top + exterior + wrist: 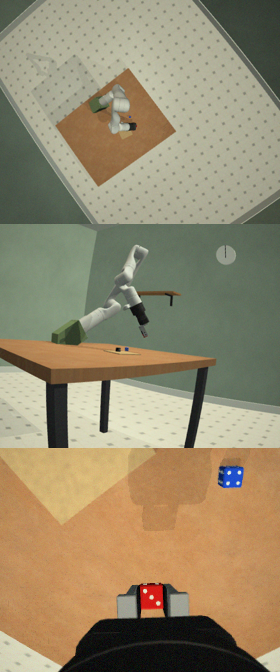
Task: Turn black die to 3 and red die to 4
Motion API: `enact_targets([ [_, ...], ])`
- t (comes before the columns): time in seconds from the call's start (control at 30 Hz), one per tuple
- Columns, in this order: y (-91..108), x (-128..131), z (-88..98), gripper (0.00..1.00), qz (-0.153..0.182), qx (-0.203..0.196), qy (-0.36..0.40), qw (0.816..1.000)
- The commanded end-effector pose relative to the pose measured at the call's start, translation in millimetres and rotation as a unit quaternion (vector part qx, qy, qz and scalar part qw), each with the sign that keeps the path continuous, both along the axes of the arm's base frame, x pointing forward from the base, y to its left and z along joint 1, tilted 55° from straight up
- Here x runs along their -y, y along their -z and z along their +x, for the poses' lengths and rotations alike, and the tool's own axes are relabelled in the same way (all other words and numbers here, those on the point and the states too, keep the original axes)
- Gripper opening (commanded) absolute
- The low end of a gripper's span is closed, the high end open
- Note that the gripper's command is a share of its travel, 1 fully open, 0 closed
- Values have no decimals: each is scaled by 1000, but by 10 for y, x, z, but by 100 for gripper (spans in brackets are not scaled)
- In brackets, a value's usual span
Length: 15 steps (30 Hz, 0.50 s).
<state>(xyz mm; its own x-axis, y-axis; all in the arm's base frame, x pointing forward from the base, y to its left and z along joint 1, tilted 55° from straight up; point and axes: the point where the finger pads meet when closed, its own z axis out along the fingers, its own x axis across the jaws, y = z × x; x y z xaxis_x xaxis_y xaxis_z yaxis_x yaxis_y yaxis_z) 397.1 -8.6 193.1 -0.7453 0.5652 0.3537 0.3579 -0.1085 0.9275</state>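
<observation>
My gripper (pixel 151 596) is shut on the red die (pixel 152 596) and holds it high above the table; the face toward the wrist camera shows three pips. In the side view the gripper (pixel 143 332) is tilted, with the red die at its tip, above and to the right of the mat (pixel 122 352). The black die (pixel 118 349) lies on the mat. The blue die (pixel 126 349) shows beside it there. In the wrist view the blue die (pixel 230 476) lies on bare table wood at the upper right, off the tan mat (pixel 75 478). The black die is out of the wrist view.
The arm's green base (pixel 69 333) stands at the back left of the wooden table (pixel 87 361). A wall shelf (pixel 157 294) hangs behind the arm. The table's edge runs well away from the mat on the right side.
</observation>
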Motion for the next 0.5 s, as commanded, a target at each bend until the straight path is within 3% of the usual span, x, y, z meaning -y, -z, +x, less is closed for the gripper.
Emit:
enact_targets([
  [0.0,78,12,-52,40,55,11,23,998],
  [0.27,103,12,-67,40,145,80,69,984],
  [0.47,106,19,-71,40,176,104,87,975],
])
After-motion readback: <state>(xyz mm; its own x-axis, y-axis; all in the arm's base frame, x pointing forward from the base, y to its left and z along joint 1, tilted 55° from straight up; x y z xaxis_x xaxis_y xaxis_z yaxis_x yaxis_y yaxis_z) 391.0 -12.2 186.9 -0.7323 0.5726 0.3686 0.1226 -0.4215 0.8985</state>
